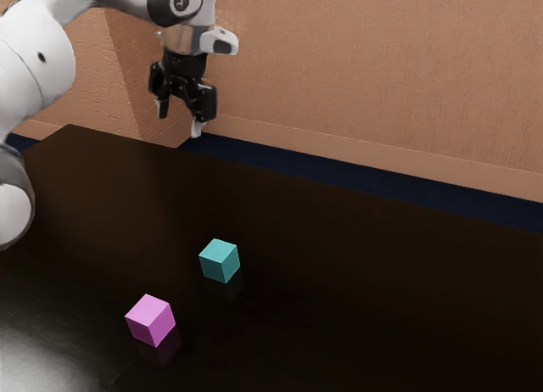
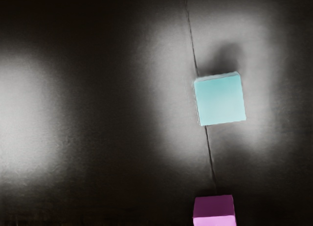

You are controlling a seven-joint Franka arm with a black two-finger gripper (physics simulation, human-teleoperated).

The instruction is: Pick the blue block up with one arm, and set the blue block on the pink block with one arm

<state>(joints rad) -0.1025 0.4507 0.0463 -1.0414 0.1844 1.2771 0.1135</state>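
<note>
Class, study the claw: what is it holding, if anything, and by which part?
Nothing is held. The claw hangs open, high above the table; the blue block and the pink block lie on it, apart from each other.

You see a wide, glossy black tabletop (image 1: 356,290) across the lower part of the exterior view. Behind it stands a plain tan-brown wall (image 1: 382,61). A lighter beige skirting strip (image 1: 399,160) runs along the wall's foot, and a dark navy band (image 1: 399,186) lies between that strip and the table's far edge. In the wrist view, a thin dark seam (image 2: 191,40) crosses the tabletop, with pale glare patches (image 2: 24,113) on either side.
</note>
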